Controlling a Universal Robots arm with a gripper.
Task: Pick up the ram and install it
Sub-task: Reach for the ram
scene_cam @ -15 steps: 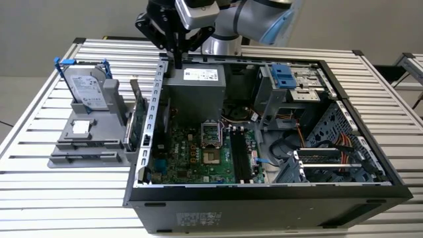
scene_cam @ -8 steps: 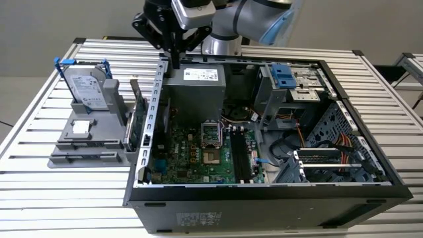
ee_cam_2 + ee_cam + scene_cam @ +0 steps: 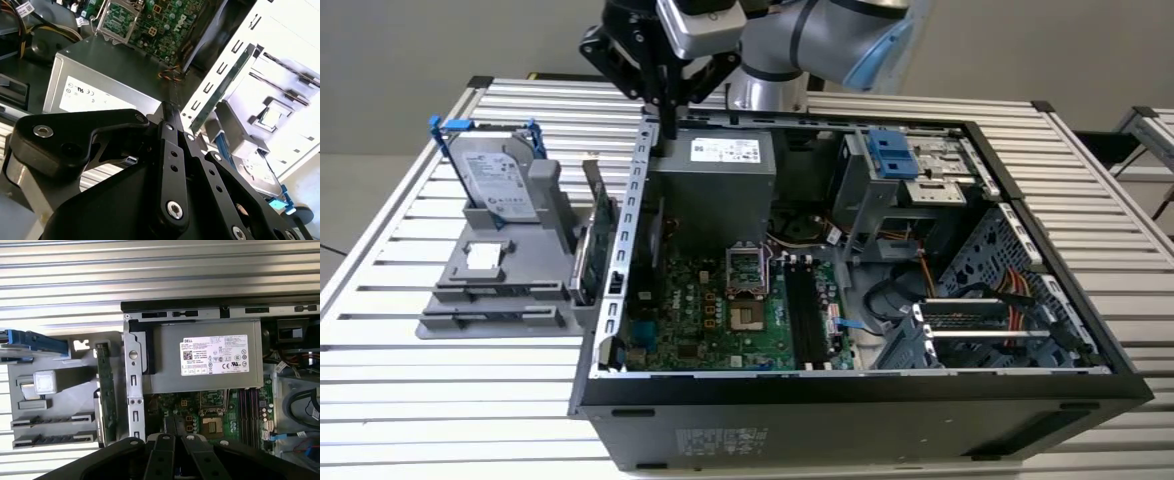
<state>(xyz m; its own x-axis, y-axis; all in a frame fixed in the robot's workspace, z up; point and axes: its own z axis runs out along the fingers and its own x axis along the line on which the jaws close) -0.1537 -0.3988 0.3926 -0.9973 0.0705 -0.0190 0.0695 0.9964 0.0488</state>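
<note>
The ram [image 3: 591, 192] is a thin dark stick lying low in a narrow holder at the front of the grey stand [image 3: 494, 300], at the exterior view's left of the open computer case [image 3: 854, 400]. In the first wrist view the ram [image 3: 103, 367] lies at the lower left. My gripper [image 3: 670, 122] hangs over the case's back left corner beside the grey power supply [image 3: 714, 185], higher than the ram, behind it and to its right. Its fingers are shut with nothing between them, as both wrist views show [image 3: 169, 107] [image 3: 176, 427]. Dark memory slots [image 3: 807, 315] run along the motherboard.
A silver hard drive [image 3: 494, 180] in a blue-clipped frame leans on the stand. A larger green card [image 3: 591, 262] stands on edge beside the case wall. Cables and a drive cage [image 3: 987, 300] fill the case's right side. The slatted table [image 3: 400, 400] extends around.
</note>
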